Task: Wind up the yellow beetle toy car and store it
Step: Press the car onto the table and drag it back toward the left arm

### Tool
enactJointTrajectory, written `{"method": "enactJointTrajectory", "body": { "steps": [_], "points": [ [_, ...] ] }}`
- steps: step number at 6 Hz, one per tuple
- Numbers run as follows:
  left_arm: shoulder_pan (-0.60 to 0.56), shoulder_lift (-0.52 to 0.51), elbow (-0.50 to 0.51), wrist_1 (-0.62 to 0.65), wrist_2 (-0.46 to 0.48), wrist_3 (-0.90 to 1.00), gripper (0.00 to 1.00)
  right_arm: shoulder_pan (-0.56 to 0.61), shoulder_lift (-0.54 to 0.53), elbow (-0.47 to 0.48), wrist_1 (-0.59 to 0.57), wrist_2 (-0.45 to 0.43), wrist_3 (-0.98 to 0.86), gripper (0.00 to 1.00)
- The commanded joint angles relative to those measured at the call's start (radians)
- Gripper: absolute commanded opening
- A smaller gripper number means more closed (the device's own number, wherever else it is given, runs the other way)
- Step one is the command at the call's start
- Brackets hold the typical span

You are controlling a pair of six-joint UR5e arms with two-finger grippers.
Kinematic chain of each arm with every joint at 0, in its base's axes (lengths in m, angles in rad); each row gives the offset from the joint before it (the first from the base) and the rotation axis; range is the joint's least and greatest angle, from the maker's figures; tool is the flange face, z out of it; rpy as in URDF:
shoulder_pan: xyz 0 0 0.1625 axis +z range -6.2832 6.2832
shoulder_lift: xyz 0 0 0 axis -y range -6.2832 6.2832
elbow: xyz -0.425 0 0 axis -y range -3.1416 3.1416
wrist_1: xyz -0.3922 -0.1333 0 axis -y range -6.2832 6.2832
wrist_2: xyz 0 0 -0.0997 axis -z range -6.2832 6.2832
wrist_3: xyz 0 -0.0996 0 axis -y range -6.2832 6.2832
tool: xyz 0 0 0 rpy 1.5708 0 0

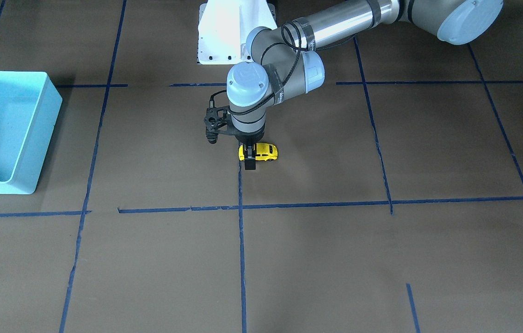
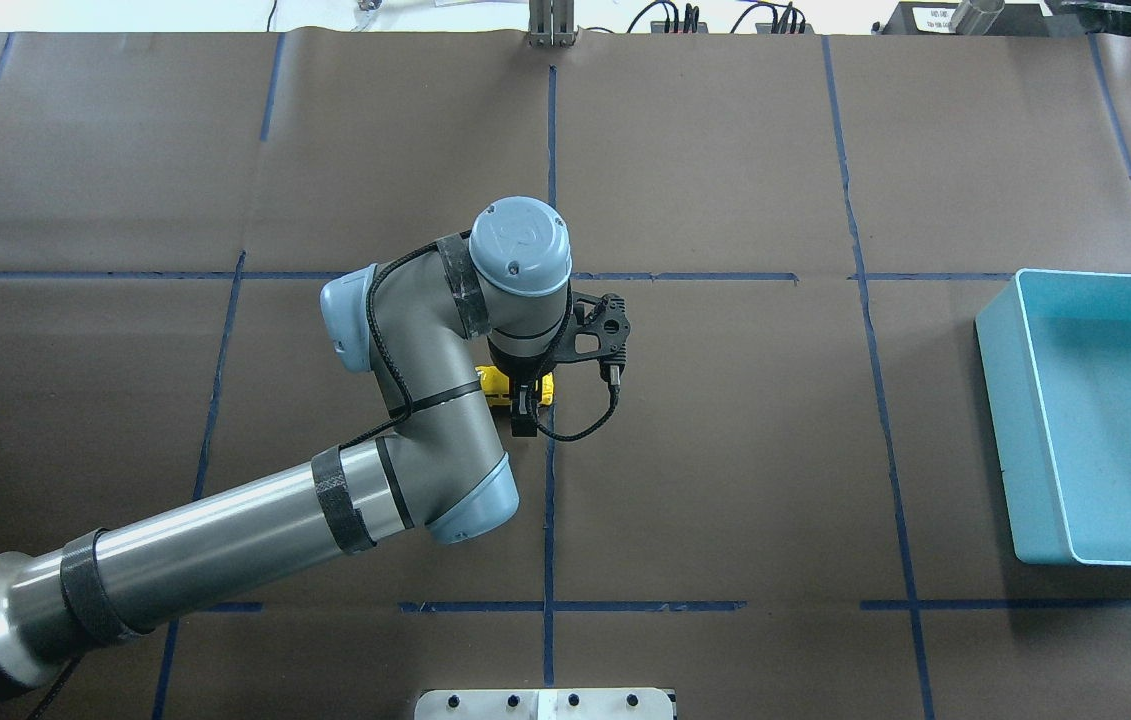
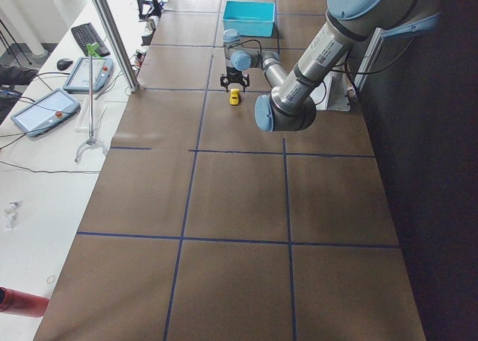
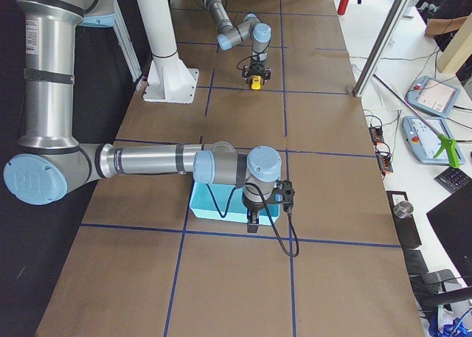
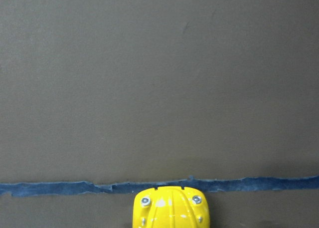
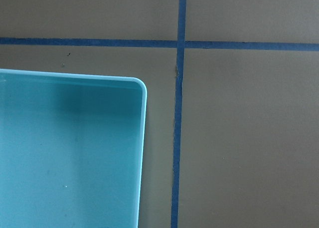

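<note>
The left gripper (image 1: 249,157) stands straight down over the tiny bright yellow beetle toy car (image 1: 266,151) at mid-table, fingers astride it; whether they pinch it I cannot tell. This looks like the wind-up step: next, a firm backward drag. The brown paper-covered table (image 2: 725,450) gives room all round. Far right, the right gripper (image 4: 253,220) hovers at the rim of the light blue plastic bin (image 2: 1010,430); how far open it is I cannot tell.

Brown paper covers the tabletop (image 2: 725,450), gridded with blue tape (image 2: 625,606); a white side bench (image 3: 45,169) holds tablets (image 3: 41,110) and a keyboard (image 3: 88,36).
</note>
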Motion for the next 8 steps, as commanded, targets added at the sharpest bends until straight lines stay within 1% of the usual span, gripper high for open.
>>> {"method": "enactJointTrajectory", "body": {
  "steps": [1,3,4,5,6,7,8],
  "points": [
    [0.001,0.001,-0.002,0.0,0.0,0.001,0.69,0.0,0.001,0.005,0.0,0.0,0.001,1.0],
    [-0.005,0.006,-0.003,-0.029,0.0,0.003,0.15,0.0,0.003,0.007,0.002,0.005,0.002,1.0],
    [-0.021,0.006,-0.014,-0.028,-0.003,0.004,0.04,0.0,0.003,0.007,0.0,0.017,0.002,1.0],
    [-0.03,0.016,-0.055,-0.022,-0.029,0.004,0.02,-0.001,0.003,0.005,0.002,0.022,0.002,1.0],
    [-0.031,0.02,-0.06,-0.029,-0.046,0.0,0.02,0.0,0.003,0.004,0.0,0.022,0.002,1.0],
    [-0.034,0.024,-0.063,-0.073,-0.046,-0.002,0.02,-0.001,0.003,0.002,0.0,0.023,0.002,1.0],
    [-0.034,0.056,-0.063,-0.16,-0.046,-0.067,0.01,0.0,0.003,0.004,0.0,0.023,0.002,1.0]
  ]
}}
